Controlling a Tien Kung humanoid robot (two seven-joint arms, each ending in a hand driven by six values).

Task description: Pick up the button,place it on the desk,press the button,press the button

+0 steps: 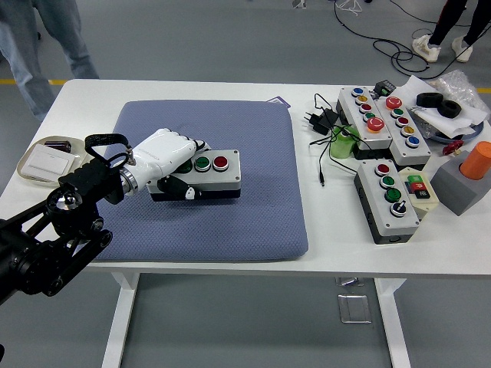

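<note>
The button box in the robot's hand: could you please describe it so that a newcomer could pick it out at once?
Find the blue-grey mat covering the left of the white table. On it, the robot's white left hand grips a pale grey button box with a black base. It carries just two green buttons and a red one; every other control box sits off the mat, at the right.

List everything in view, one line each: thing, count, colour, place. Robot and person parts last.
button box: 1, grey with green and red buttons, on the mat, held by the left hand
mat: 1, blue-grey, table's left half
table: 1, white
tray: 1, beige, far left
button boxes: 3, grey, right side
plug and cable: 1, black, right of the mat
green cup: 1, by the cable
orange cylinder: 1, on a grey block, right edge
left hand: 1, white, gripping the button box
person's legs: top left; more feet top right
</note>
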